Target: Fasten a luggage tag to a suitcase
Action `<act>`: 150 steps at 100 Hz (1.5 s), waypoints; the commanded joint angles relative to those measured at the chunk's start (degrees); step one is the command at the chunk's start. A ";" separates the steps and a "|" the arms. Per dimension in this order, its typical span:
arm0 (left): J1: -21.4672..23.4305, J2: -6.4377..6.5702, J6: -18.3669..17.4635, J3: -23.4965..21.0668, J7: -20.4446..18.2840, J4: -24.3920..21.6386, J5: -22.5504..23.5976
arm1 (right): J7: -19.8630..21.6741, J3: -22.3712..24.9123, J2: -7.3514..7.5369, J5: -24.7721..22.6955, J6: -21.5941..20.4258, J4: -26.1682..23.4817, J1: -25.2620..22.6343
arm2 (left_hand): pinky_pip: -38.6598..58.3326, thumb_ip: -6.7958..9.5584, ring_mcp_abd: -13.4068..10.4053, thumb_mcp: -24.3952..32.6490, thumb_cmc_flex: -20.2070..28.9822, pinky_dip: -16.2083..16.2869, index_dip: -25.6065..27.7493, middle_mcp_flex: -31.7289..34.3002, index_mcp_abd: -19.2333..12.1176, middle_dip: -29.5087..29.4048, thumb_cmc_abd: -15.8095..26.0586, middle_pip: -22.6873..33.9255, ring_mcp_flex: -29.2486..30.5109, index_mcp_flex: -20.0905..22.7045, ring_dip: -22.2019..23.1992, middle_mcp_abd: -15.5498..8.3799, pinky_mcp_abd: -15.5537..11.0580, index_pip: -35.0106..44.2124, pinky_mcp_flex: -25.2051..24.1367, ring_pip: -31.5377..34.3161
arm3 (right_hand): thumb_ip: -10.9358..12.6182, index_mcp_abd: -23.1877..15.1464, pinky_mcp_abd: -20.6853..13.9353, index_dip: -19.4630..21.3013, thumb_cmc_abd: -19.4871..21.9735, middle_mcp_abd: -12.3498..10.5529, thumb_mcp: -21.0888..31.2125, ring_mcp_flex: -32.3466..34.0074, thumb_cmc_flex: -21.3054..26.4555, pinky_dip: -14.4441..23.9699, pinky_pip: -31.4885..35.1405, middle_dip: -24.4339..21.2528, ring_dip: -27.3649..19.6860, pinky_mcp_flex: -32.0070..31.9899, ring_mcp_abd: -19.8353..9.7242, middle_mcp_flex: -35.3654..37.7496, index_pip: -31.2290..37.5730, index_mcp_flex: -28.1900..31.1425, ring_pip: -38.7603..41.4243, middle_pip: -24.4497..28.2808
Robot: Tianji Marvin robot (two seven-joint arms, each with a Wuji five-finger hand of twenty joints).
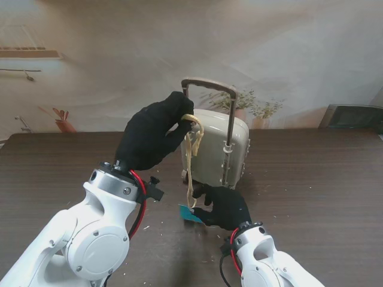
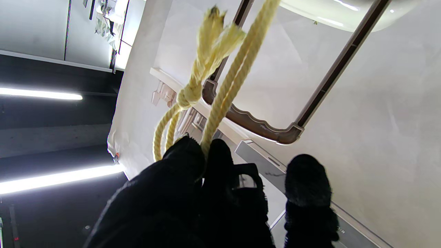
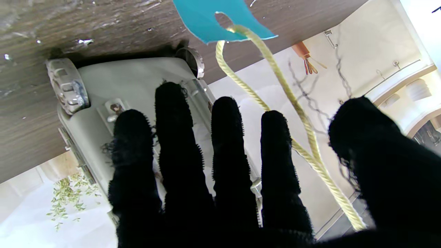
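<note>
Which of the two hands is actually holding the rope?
The left hand, raised beside the suitcase handle, pinches the yellow rope in its fingers. The right hand is open, low by the blue tag.

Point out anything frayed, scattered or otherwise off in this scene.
The rope end above its knot is frayed into loose strands. Pale crumbs are scattered over the table near me. The suitcase stands upright and looks undamaged.

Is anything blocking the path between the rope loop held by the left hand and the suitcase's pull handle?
Nothing visible does. The left hand holds the yellow rope up beside the brown pull handle, with only open air between them. The blue tag hangs low, by the right hand, away from that gap.
</note>
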 commanded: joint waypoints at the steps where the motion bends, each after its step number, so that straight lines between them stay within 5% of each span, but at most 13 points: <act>1: -0.24 -0.19 0.13 0.10 -0.64 -1.87 0.13 | 0.69 -0.11 -0.11 0.41 -0.05 0.76 0.46 | 0.98 0.59 -21.78 -0.03 1.52 0.81 -0.01 3.33 -4.84 1.85 0.76 3.77 -5.19 -0.38 2.48 5.71 1.01 1.55 0.36 -0.91 | 0.69 0.03 1.33 2.49 -1.37 -1.20 2.14 1.98 0.36 0.49 1.15 1.03 0.54 0.26 -0.35 1.70 1.55 1.21 0.60 1.77; 38: -0.48 -0.18 -0.05 0.31 -0.76 -1.85 0.03 | -0.53 -1.55 -0.44 0.30 0.50 3.23 2.79 | 1.04 0.64 -21.79 0.12 1.45 0.77 -0.10 3.34 -4.86 1.88 0.64 3.75 -5.16 -0.29 2.41 5.71 1.06 1.37 0.41 -0.87 | 0.51 1.73 1.62 2.63 -1.83 -1.44 2.25 2.68 0.11 0.08 1.63 0.98 0.59 1.01 -0.38 2.31 -2.42 0.44 0.76 2.07; 65: -0.59 -0.19 0.04 0.56 -0.75 -1.85 0.11 | -0.45 -2.93 -0.62 1.28 0.32 4.13 4.34 | 1.10 0.66 -21.79 0.18 1.38 0.76 -0.24 3.39 -4.88 1.87 0.61 3.70 -5.20 -0.20 2.40 5.70 0.96 1.21 0.47 -0.87 | 1.07 -1.16 1.07 3.37 -2.78 -2.38 4.43 4.21 2.81 0.25 2.59 1.31 0.99 2.47 -1.29 4.34 0.01 4.00 1.70 2.59; 74: -0.53 -0.16 0.08 0.67 -0.85 -1.86 0.14 | -0.57 -3.33 -0.66 1.17 0.52 4.32 4.71 | 1.11 0.66 -21.79 0.20 1.33 0.76 -0.30 3.39 -4.89 1.88 0.62 3.69 -5.19 -0.14 2.41 5.70 0.99 1.14 0.47 -0.85 | -6.36 -3.20 0.86 -1.50 -4.90 -2.97 4.68 5.73 6.67 0.69 3.98 2.39 1.55 4.25 -2.03 5.94 10.08 4.32 3.27 3.85; 93: -0.37 -0.20 0.35 0.68 -0.68 -1.86 0.20 | -0.59 -3.52 -0.67 0.82 1.31 4.27 4.89 | 1.12 0.69 -21.79 0.26 1.28 0.75 -0.38 3.40 -4.91 1.89 0.53 3.68 -5.17 -0.07 2.45 5.70 0.96 1.03 0.49 -0.81 | -6.87 -7.83 0.51 2.45 -7.99 -4.37 8.38 9.17 14.36 2.18 7.15 3.36 2.86 7.84 -3.57 9.80 21.30 6.84 7.15 7.38; 114: -0.28 -0.20 0.88 0.44 -0.65 -1.86 0.58 | 1.12 -2.80 -0.30 0.64 1.57 2.70 4.01 | 1.14 0.71 -21.80 0.34 1.24 0.75 -0.42 3.40 -4.92 1.90 0.52 3.67 -5.17 -0.02 2.49 5.70 0.93 0.96 0.51 -0.79 | -6.71 -8.84 0.92 6.93 -5.50 -4.36 7.96 10.19 16.95 3.30 8.88 4.48 3.57 8.66 -3.36 11.08 24.43 9.01 9.47 8.89; 128: -0.17 -0.23 1.87 -0.34 -0.60 -1.75 0.68 | 3.13 -1.17 -0.07 2.33 1.40 -0.57 1.65 | 1.11 0.72 -21.79 0.36 1.26 0.73 -0.53 3.40 -4.92 1.91 0.53 3.67 -5.26 0.05 2.53 5.70 0.90 0.82 0.43 -0.81 | -7.00 -7.19 1.19 9.80 -1.93 -2.34 6.61 6.60 16.01 3.58 7.49 4.53 3.07 4.83 -1.75 8.31 24.25 8.10 8.15 7.51; 150: -1.17 0.05 2.55 -1.34 -2.50 -1.46 0.96 | 6.05 2.18 0.72 1.80 -1.30 -7.37 -2.73 | 0.96 0.81 -21.79 0.20 1.35 0.66 -1.39 3.46 -4.96 1.79 0.56 3.12 -5.48 0.38 2.74 5.88 0.81 -0.28 0.23 -0.90 | -6.33 -6.53 0.05 12.91 4.26 -1.97 0.51 2.79 16.37 3.96 5.08 5.39 2.37 1.02 -1.95 4.66 23.57 7.06 6.03 6.21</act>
